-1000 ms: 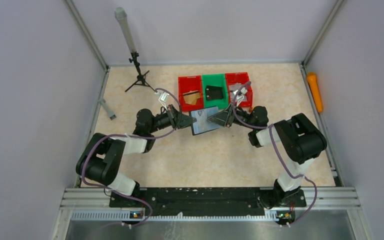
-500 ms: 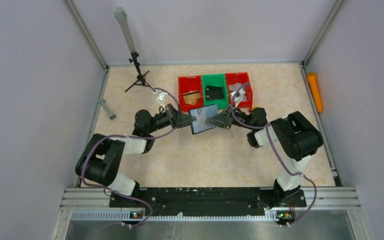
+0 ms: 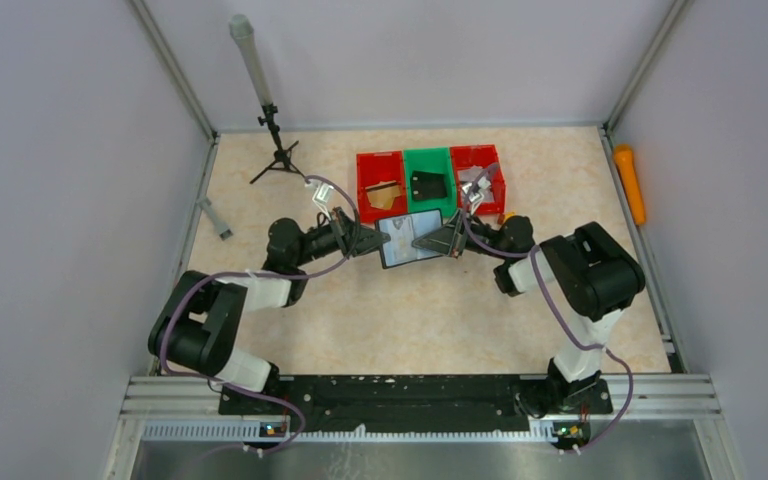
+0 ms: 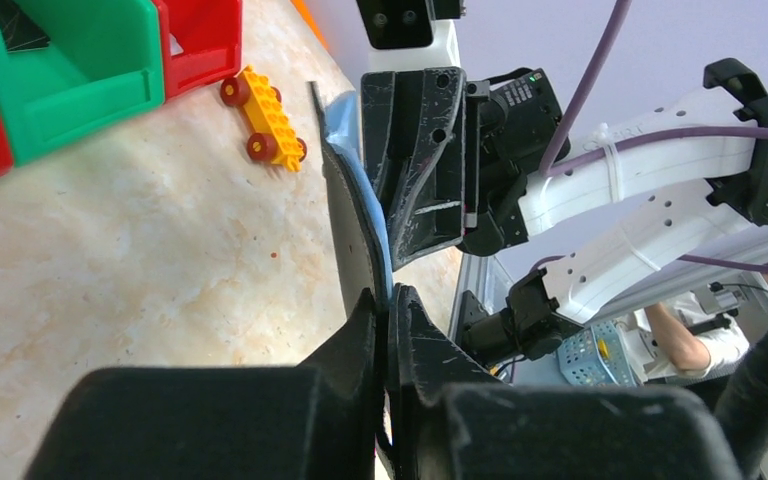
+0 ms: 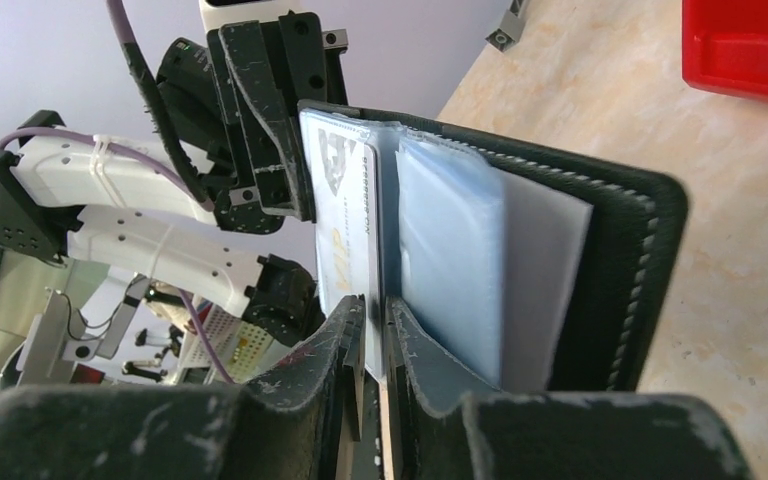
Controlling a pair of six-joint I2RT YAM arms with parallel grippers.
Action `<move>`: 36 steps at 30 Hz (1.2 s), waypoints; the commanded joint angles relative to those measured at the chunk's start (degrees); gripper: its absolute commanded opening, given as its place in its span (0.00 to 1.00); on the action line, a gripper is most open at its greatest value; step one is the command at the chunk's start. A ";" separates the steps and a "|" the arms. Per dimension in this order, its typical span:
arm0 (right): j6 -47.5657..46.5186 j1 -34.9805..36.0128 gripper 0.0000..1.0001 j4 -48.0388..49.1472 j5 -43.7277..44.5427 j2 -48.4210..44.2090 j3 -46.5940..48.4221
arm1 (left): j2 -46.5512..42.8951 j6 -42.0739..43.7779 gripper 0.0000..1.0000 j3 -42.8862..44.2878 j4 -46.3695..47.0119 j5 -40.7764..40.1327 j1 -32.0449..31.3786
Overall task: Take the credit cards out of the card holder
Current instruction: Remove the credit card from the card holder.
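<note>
Wallet-style card holder hangs open between the two tools, its pale blue-grey inside turned up toward the overhead camera. Its lower edge is clear of the counter.

The left tool takes the holder by the edge nearest it. In the left wrist view its fingers are pressed together on the thin black cover, with nothing but that cover between them. From there the holder is seen edge-on, rising straight ahead of the tips.

The right tool meets the holder from the opposite edge. In the right wrist view its fingers are closing on the near edge of a white credit card with dark print, which stands in the holder's front pocket. Just to the right of those tips sits a clear pale blue sleeve. Past it come a white leaf and the stitched black cover. The left tool shows straight ahead of the right tool, at the holder's far edge.

Beyond both tools three bins stand in a row, touching. The first red bin is beyond the left tool and the second red bin beyond the right tool. Between them a green bin holds a small black case. A yellow wheeled toy brick lies on the counter ahead of the left tool, near the bins.
</note>
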 commanded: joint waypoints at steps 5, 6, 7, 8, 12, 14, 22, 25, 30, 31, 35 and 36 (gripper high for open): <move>0.09 0.73 0.02 11.85 -1.93 -0.87 1.48 | -3.22 5.75 0.25 1.54 -6.45 -3.25 -0.78; 0.06 0.79 0.00 11.74 -1.95 -0.92 1.49 | -3.22 5.82 0.28 1.62 -6.52 -3.07 -0.89; 0.00 0.76 0.00 11.64 -1.89 -0.93 1.49 | -3.06 5.77 0.29 1.74 -6.45 -2.81 -1.00; -0.10 0.80 0.00 11.36 -1.90 -0.93 1.56 | -2.81 5.72 0.29 1.97 -6.38 -2.55 -1.12; -0.46 0.75 0.00 11.03 -1.89 -1.13 1.58 | -1.71 5.84 0.19 2.88 -7.21 -2.01 -1.31; -0.90 0.72 0.00 10.46 -1.83 -1.46 1.51 | -1.95 6.62 0.10 3.21 -9.09 -2.47 -1.32; -1.78 -1.52 0.00 8.70 1.05 -2.60 -0.62 | -4.17 7.65 0.00 2.39 -10.08 -3.45 -1.21; -1.24 -2.29 0.00 9.24 1.43 -2.58 -1.10 | -3.98 6.88 0.00 1.99 -8.15 -2.93 -1.15; -1.20 -2.98 0.00 9.09 2.10 -2.72 -1.64 | -4.09 6.78 0.00 1.76 -7.84 -2.90 -1.01; -1.11 -3.25 0.00 9.16 2.31 -2.73 -1.82 | -4.13 6.77 0.00 1.72 -7.83 -2.97 -0.96; -0.77 -3.84 0.00 9.53 2.70 -2.85 -2.29 | -4.17 6.67 0.00 1.71 -7.79 -2.91 -0.88; -0.69 -3.86 0.00 9.76 2.71 -2.85 -2.34 | -4.13 6.56 0.00 1.72 -7.61 -2.83 -0.88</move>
